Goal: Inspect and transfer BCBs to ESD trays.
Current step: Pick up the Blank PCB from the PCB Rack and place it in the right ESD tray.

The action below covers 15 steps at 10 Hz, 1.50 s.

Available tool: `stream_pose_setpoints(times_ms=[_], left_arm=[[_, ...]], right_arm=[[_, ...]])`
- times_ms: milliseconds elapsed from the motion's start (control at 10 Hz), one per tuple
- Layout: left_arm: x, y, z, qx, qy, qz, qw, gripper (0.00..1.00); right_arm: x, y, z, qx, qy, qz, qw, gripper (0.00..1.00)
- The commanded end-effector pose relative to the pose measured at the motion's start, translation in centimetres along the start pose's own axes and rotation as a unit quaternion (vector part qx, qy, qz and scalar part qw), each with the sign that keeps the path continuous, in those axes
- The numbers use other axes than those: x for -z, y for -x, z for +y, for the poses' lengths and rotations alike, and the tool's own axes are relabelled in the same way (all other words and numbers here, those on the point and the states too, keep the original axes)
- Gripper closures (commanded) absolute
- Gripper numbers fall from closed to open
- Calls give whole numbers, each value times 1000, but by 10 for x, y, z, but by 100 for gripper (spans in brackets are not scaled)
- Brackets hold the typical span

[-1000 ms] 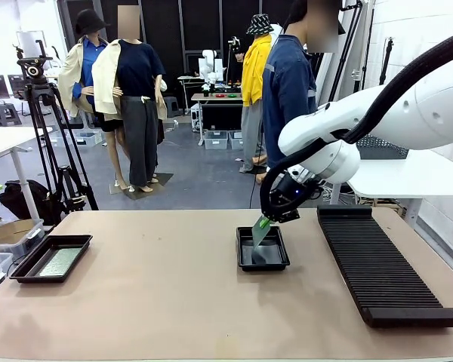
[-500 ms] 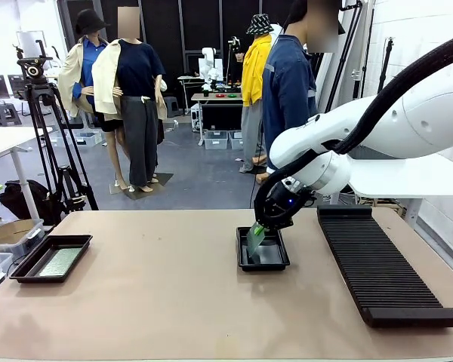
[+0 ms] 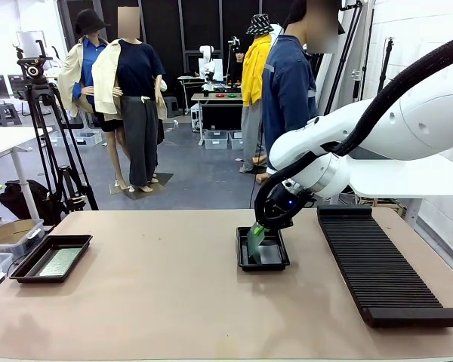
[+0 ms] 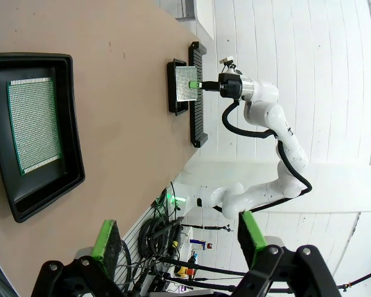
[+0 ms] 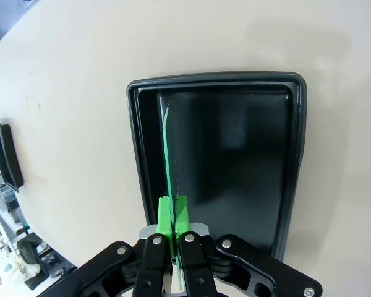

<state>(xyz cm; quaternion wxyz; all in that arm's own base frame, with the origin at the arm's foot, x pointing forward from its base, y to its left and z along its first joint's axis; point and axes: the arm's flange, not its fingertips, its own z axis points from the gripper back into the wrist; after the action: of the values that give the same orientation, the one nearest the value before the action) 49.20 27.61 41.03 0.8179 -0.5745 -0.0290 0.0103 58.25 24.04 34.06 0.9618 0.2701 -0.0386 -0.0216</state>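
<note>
BCB (image 5: pixel 167 167), thin green, edge-on in right gripper (image 5: pixel 177 238) over glossy black tray (image 5: pixel 235 148).

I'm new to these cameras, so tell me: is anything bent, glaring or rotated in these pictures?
Left wrist view: rolled sideways, the table runs upward, and its far edge curves from the wide lens. Right wrist view: sharp, with soft glare on the tray floor. Front view: even light, no strong shadows.
</note>
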Motion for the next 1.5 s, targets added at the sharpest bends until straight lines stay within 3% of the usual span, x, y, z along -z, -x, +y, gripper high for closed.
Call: stream_pose_setpoints(times_ms=[0, 600, 700, 1100, 1200, 1400], left_arm=[[0, 1, -1, 0, -5, -3, 1000, 0], [0, 1, -1, 0, -5, -3, 1000, 0], [0, 1, -1, 0, -5, -3, 1000, 0], [0, 1, -1, 0, -5, -3, 1000, 0], [0, 1, -1, 0, -5, -3, 1000, 0], [0, 1, -1, 0, -5, -3, 1000, 0]], right_arm=[[0, 0, 0, -1, 3, 2, 1000, 100], [0, 0, -1, 0, 0, 2, 1000, 97], [2, -1, -1, -5, 3, 5, 1000, 86], [-9, 4, 10, -3, 37, 2, 999, 9], [-17, 5, 18, 1, 57, 7, 998, 0], [-33, 7, 33, 15, 95, 10, 995, 0]])
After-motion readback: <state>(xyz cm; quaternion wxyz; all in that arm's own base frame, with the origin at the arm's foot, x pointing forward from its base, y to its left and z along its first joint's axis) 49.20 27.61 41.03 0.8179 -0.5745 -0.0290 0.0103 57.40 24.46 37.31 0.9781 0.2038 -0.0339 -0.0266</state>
